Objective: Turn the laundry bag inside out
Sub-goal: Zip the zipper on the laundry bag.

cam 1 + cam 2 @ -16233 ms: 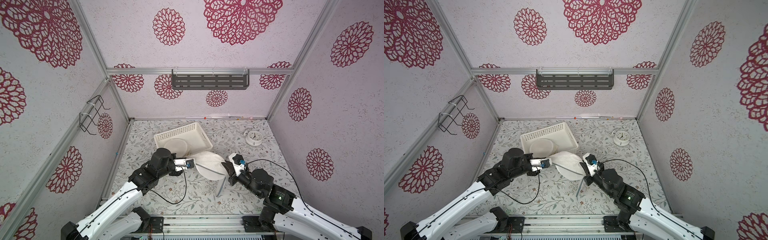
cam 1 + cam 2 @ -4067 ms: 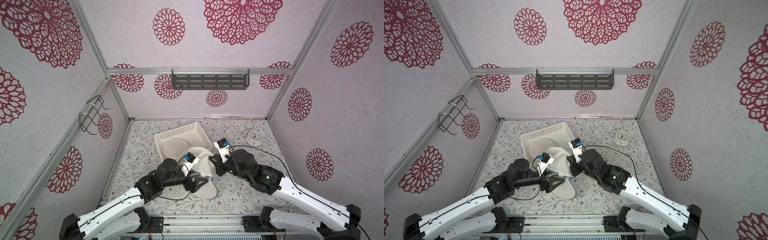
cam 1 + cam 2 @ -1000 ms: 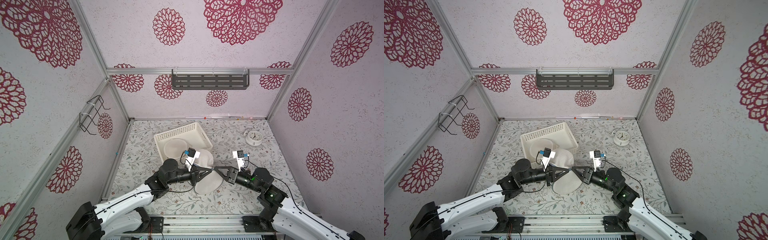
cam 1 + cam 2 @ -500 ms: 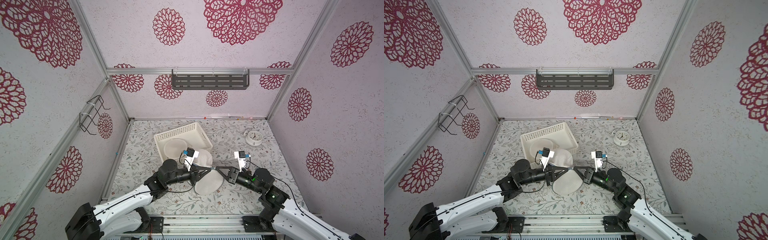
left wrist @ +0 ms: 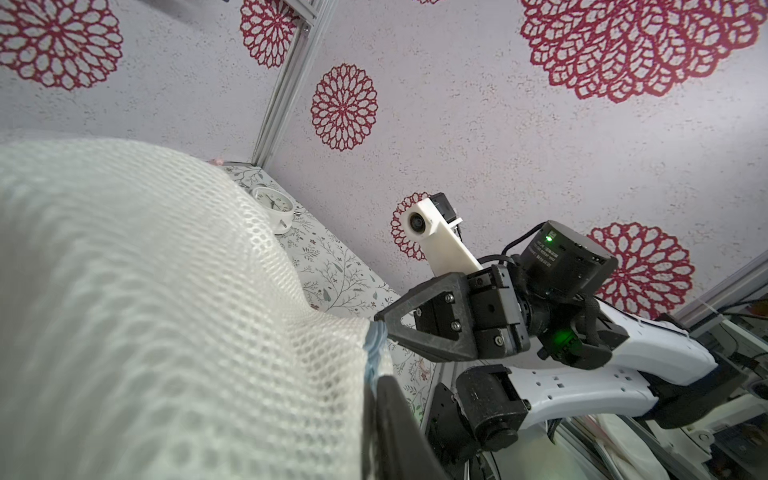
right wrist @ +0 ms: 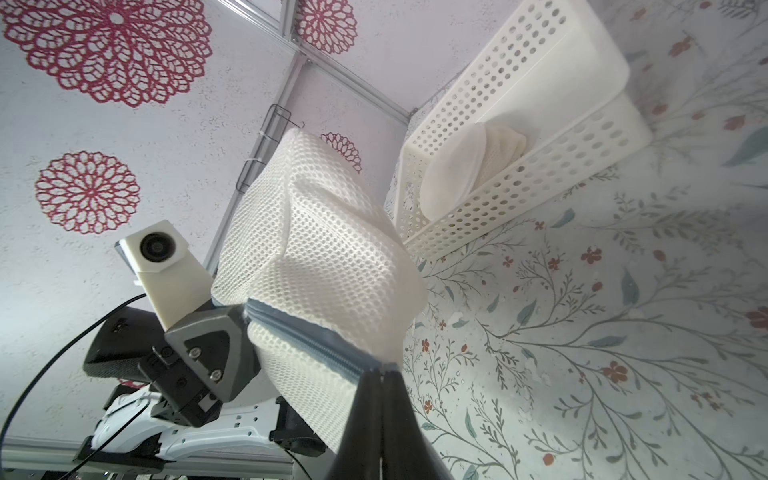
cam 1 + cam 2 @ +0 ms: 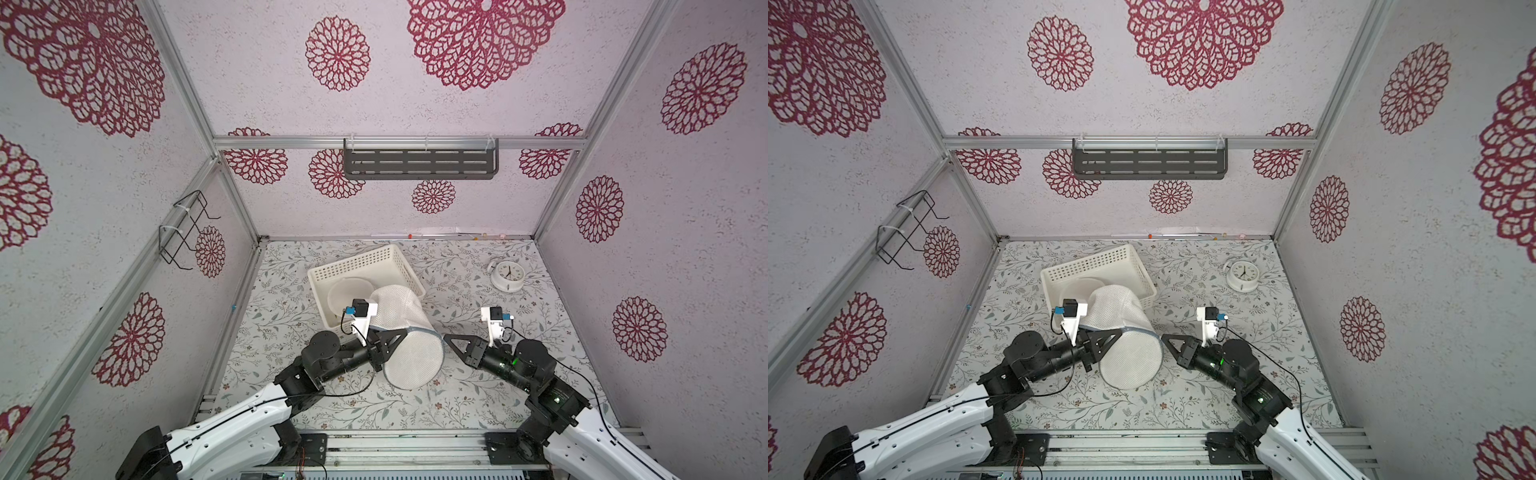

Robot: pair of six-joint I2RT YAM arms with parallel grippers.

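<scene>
The laundry bag [image 7: 409,328] is a white mesh cylinder with a grey-blue zipper rim, held off the table and stretched between my two grippers in both top views [image 7: 1127,332]. My left gripper [image 7: 401,335] sits at the rim's left end, with the rim lying between its nearly closed fingers [image 5: 386,399]. My right gripper [image 7: 446,337] is shut on the rim's right end; the pinch shows in the right wrist view [image 6: 381,374]. The bag's closed end leans back over the basket's near corner. Mesh [image 5: 166,311] fills much of the left wrist view.
A white perforated basket [image 7: 361,262] with round white folded pieces inside stands behind the bag. An alarm clock [image 7: 508,274] sits at the back right. A grey shelf [image 7: 419,162] hangs on the back wall and a wire rack [image 7: 183,228] on the left wall.
Over the last second both grippers have moved apart and the bag has opened out into a cylinder. Four seconds ago the bag hung lower and crumpled.
</scene>
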